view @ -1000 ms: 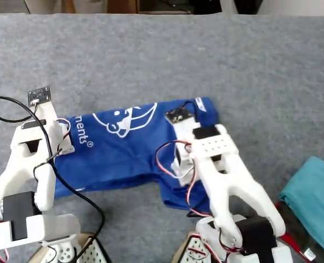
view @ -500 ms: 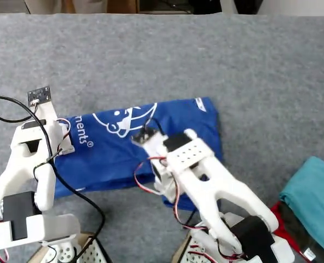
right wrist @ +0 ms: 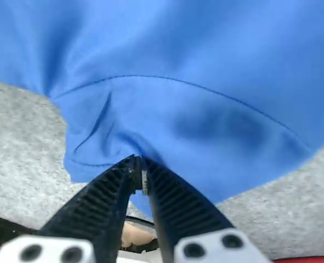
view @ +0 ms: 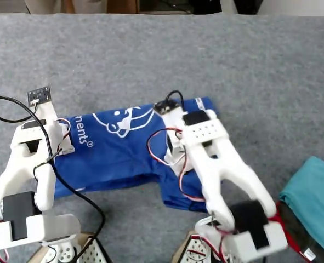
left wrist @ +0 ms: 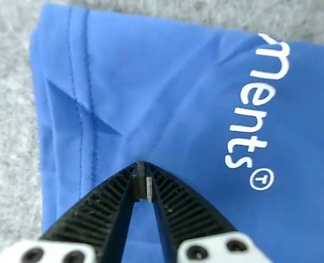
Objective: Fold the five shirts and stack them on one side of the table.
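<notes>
- The blue shirt [view: 118, 156] lies spread across the middle of the grey tabletop [view: 260, 71], with its white print [view: 120, 121] facing up and running toward the left arm's side.
- The left gripper [left wrist: 141, 187] is pressed together, its ribbed black jaws meeting at the tips with no gap between them.
- Those tips rest on the blue shirt [left wrist: 167, 82], and a crease crosses the double-stitched hem close by.
- The tips sit just inside the shirt's edge, with the white lettering [left wrist: 249, 109] off to one side and bare tabletop [left wrist: 8, 137] beyond the hem.
- In the high view the left arm [view: 27, 164] stands at the shirt's left end, its wrist over the edge of the fabric.
- The right gripper [right wrist: 141, 176] is likewise closed, its jaws empty above the blue shirt [right wrist: 178, 44].
- The cloth gathers into wrinkles near those jaws, below a curved stitched seam, and grey tabletop [right wrist: 19, 142] shows on both sides of the fabric's edge.
- From above, the right arm [view: 216, 159] reaches over the shirt's right half, with its wrist above the fabric near the far edge.
- A teal cloth [view: 312, 192] lies at the right edge of the tabletop, well apart from the blue shirt.
</notes>
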Available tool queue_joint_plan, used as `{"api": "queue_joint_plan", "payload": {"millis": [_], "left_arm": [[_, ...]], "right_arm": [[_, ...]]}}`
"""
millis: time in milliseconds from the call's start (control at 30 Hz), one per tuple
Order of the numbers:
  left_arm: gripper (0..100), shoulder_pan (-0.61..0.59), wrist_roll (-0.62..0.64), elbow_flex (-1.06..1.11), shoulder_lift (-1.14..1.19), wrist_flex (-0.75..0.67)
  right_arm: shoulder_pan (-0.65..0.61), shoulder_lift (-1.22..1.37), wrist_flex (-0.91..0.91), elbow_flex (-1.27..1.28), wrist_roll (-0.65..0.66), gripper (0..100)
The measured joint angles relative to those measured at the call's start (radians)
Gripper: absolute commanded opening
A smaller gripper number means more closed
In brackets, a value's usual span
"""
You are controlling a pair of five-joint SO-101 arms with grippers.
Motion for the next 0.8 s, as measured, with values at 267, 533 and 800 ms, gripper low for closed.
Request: {"api": "queue_joint_plan", "payload": {"millis": [267,533,800], "left_arm": [[2,0.000,0.000,0.000,0.000,0.000],[2,0.000,0.000,0.000,0.000,0.000],[2,-0.002,0.000,-0.003,0.000,0.011]], "right_arm": [[-0.034,0.186,0.043,0.009,0.008,0.5],[-0.201,0.190,0.104,0.009,0.009,0.5],[-0.092,0.190,0.175,-0.114,0.009,0.5]]}}
